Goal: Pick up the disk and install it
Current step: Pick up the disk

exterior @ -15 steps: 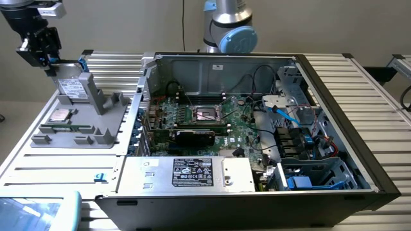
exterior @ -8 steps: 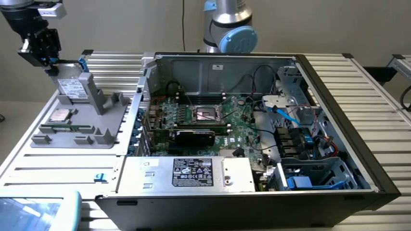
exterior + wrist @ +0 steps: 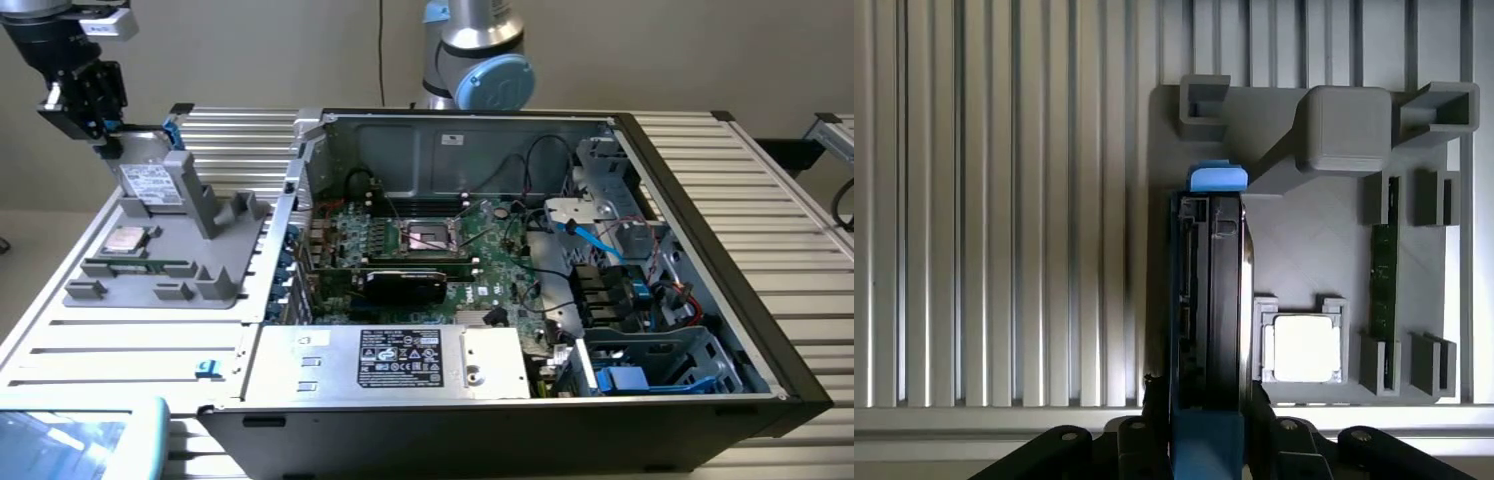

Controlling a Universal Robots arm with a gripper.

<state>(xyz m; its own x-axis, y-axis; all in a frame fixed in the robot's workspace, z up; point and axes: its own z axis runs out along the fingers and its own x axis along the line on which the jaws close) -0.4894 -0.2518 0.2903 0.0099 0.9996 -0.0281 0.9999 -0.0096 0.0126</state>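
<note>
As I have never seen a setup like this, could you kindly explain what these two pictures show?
This is a robot arm working beside an open computer case on a slatted table. One picture comes from a camera off the arm that sees the whole scene; the other from a camera on the wrist, looking down past its hand. At the exterior view's left a grey holder tray carries a processor chip, a memory stick and a hard drive with a blue bracket, standing on edge. The hand appears closed on both sides of the hard drive.
</note>
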